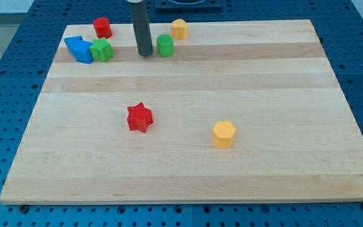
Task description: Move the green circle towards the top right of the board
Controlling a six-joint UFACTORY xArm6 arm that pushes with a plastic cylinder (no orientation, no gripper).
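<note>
The green circle (165, 45) is a small green cylinder near the view's top, a little left of centre on the wooden board (263, 94). My tip (145, 53) is the lower end of the dark rod, just left of the green circle, close beside it; I cannot tell whether they touch. A yellow block (179, 28) sits just up and right of the green circle.
A red cylinder (101, 27), a blue block (79, 48) and a green star-like block (101, 50) cluster at the top left. A red star (139, 117) lies mid-board and a yellow hexagon (223, 133) sits to its right.
</note>
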